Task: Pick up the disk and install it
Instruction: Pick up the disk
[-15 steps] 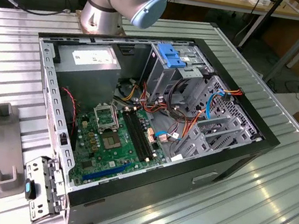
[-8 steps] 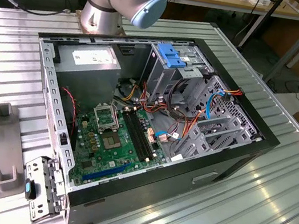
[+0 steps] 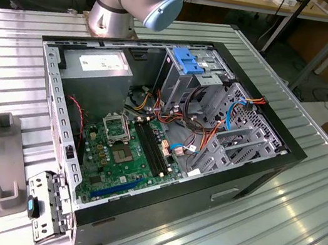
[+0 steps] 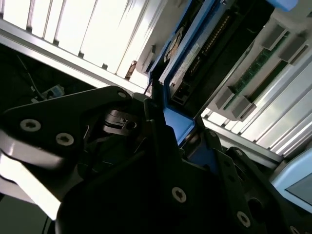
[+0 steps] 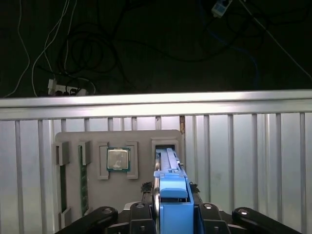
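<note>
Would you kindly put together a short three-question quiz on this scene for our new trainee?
1. True or false: the jaws are closed on the disk, at its blue frame.
2. In the first wrist view, what lies in the grey tray beside the disk? A) a processor chip B) a fan C) a screwdriver
3. Fill in: in the exterior view, the computer case lies with its side ___, so the motherboard shows.
Key: 1 true; 2 A; 3 open.

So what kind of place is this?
Probably a robotics lab bench for PC assembly: open black computer case with green motherboard on a ribbed aluminium table, plus a grey parts tray holding a square silver processor chip.
</note>
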Available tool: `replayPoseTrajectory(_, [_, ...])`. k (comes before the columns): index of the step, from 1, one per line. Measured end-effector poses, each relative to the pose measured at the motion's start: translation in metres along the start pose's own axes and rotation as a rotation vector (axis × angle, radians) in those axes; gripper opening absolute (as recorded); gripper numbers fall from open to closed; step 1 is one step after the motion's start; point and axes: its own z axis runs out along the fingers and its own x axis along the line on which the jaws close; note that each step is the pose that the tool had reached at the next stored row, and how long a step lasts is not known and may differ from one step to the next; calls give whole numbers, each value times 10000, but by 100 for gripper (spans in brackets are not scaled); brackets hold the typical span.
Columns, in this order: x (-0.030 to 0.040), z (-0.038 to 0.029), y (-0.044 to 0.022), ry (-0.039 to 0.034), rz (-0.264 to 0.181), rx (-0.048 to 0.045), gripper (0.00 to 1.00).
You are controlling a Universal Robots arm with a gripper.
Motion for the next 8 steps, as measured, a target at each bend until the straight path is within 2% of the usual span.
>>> replayPoseTrajectory(2, [2,-116,-1,1,0,-1,37])
replayPoseTrajectory(4, [3,-265,-1,0,1,2,37])
replayPoseTrajectory(5, [4,-311,-2,0,0,0,37])
replayPoseTrajectory(6, [3,-422,-2,0,1,2,37])
replayPoseTrajectory(8, [9,-723,-4,1,0,2,37])
